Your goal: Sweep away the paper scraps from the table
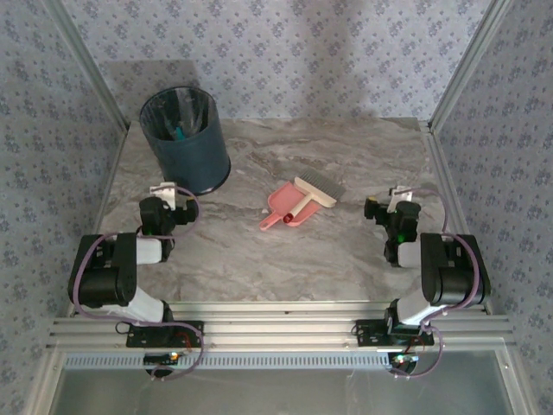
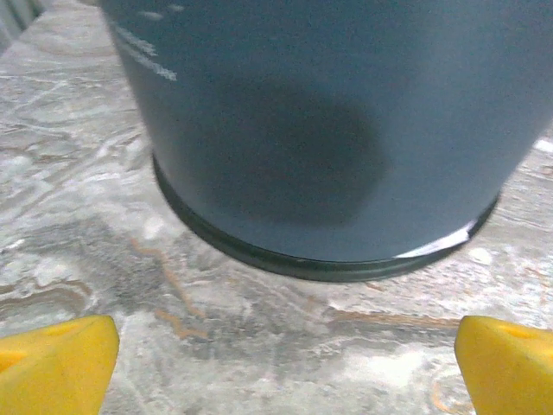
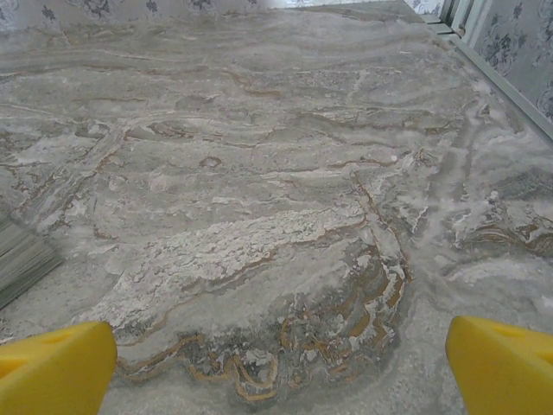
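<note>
Inside the dark blue bin (image 1: 184,138) at the table's back left lie teal bits (image 1: 176,132) that look like paper scraps. The marble table (image 1: 346,251) is bare around both arms. My left gripper (image 1: 173,192) sits just in front of the bin, open, its yellow fingertips (image 2: 52,363) wide apart over bare tabletop, with the bin's base (image 2: 328,173) close ahead. On the right side my right gripper (image 1: 399,199) is also open, with only marble (image 3: 276,259) between its yellow fingertips (image 3: 501,363).
A pink dustpan (image 1: 278,204) with a beige brush (image 1: 318,188) laid across it rests mid-table between the arms. The brush's grey bristles (image 3: 22,259) reach into the right wrist view at its left edge. Aluminium framing (image 1: 445,186) and papered walls bound the table.
</note>
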You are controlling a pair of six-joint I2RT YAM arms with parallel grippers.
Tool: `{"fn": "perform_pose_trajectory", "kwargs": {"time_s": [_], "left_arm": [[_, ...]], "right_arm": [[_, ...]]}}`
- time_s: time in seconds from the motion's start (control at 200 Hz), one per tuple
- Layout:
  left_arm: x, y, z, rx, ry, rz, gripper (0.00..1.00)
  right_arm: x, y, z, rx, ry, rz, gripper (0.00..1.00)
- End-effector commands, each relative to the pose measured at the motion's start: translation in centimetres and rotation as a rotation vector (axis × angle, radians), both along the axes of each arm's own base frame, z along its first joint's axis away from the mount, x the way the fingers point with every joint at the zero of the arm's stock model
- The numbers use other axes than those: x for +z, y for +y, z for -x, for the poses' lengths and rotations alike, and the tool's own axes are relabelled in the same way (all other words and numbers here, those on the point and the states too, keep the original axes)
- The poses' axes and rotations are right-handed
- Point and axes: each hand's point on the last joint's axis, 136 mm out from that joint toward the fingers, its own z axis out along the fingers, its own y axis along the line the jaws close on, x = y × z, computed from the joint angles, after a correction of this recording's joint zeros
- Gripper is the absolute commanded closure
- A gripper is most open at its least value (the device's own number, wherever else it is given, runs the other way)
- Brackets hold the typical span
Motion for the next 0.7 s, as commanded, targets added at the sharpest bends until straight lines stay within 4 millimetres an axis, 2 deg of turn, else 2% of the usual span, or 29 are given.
{"fn": "perform_pose_trajectory", "kwargs": {"time_s": [0.0,0.695], "left_arm": [[0.86,1.09,-0.83,0.064,-0.022,-0.003,0.0],[0.86,1.06,-0.88,0.064,-0.021,-0.002,0.0]], "right_arm": [[0.48,0.24,-0.9,0.004,0.003,0.041,0.0],[0.55,0.17,-0.92,-0.003,0.004,0.048,0.0]]}}
